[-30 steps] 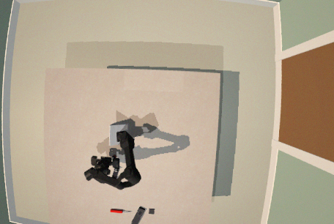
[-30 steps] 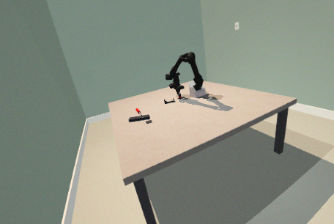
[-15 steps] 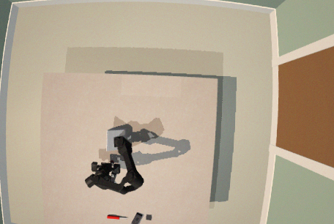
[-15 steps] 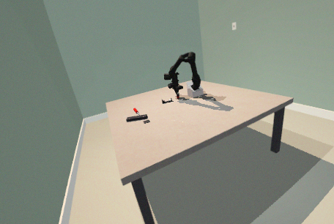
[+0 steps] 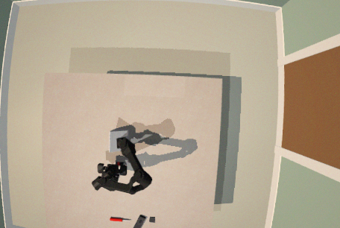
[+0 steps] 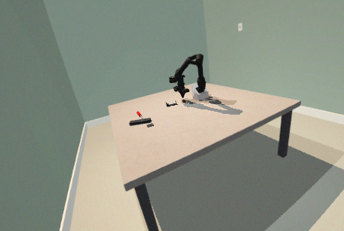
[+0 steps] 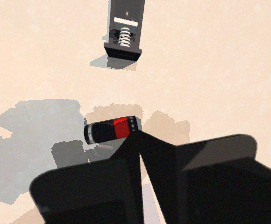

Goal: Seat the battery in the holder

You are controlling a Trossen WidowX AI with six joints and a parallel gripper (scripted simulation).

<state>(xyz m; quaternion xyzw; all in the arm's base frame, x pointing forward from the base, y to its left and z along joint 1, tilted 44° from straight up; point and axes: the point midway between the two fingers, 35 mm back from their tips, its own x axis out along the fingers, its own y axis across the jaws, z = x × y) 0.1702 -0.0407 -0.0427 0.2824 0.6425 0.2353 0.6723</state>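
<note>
We see the battery (image 5: 118, 164) (image 6: 183, 101) (image 7: 108, 130) out of the holder (image 6: 171, 104) (image 7: 126, 12), apart from it on the worktop (image 5: 74, 103) (image 6: 188, 143) (image 7: 211, 60), just off the holder's spring end. It is a short black cylinder with a red band and appears to lie on its side, roughly crosswise to the holder's length. The claw (image 5: 118, 168) (image 6: 183, 97) (image 7: 136, 134) is closed, tips together, with nothing between them; the tips are right by the battery's red-banded end, and we cannot tell whether they touch.

We expect the battery to be stiff, smooth and fairly heavy for its size, ready to roll or slip if nudged off centre. Our best hold is across the round sides near the middle, keeping both ends free for the spring (image 7: 125, 37) and the lip. First we should lift, open, and line the claw up with that middle. The spring will likely give, while the light holder may skid if we push hard.

Beyond the holder, on the side away from the arm's base (image 5: 113, 141) (image 6: 200, 93), lie a red-handled screwdriver (image 5: 115, 219) (image 6: 139, 114), a long dark bar (image 5: 140, 220) (image 6: 139, 121) and a small grey block (image 5: 152, 219) (image 6: 150, 125). None stands between battery and holder; the closed claw itself is the main obstacle.
</note>
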